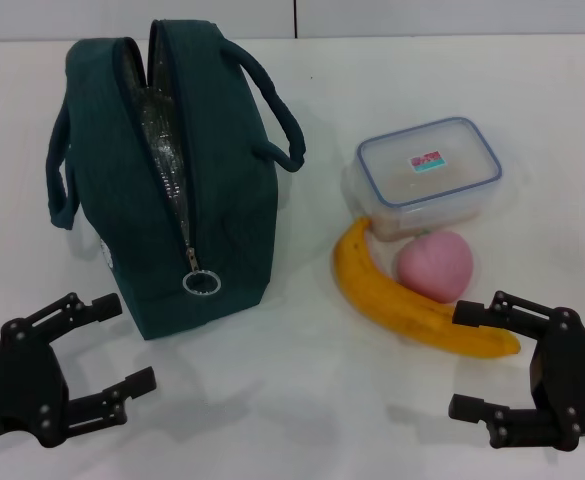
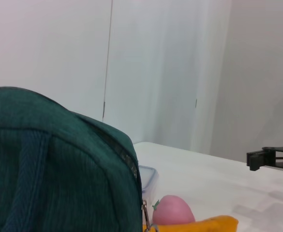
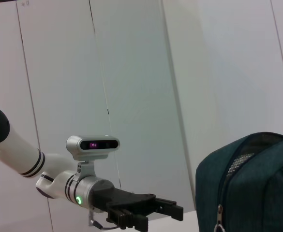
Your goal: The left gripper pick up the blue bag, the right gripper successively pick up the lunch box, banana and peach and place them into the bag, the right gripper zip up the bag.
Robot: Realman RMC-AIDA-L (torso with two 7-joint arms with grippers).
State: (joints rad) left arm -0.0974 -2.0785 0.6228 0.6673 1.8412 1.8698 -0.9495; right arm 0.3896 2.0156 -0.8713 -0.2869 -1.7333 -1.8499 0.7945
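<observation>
On the white surface nothing had been picked up yet; both arms sat low at the near edge, one on each side.

Bag stood upright on the left half, zip open along the top so the foil lining showed, ring pull hanging down the near end. Handles flopped to either side. Standing open like that, it looked ready to be steadied and loaded from above.

Left gripper hovered near the bag's near-left corner, fingers apart, holding nothing. It was close to the bag but not touching, and below the handles, so my guess was it needed to rise and reach in to take a handle or the rim.

Box lay flat, lid on, on the right half, farther back. Banana curved in front of it, one end touching the box's near side. Peach was tucked between the banana and the box, touching or almost touching both.

Right gripper hovered just beside the banana's near end, fingers spread, empty. The box, first to go in, lay beyond banana and peach, so the reach likely had to clear the fruit.
</observation>
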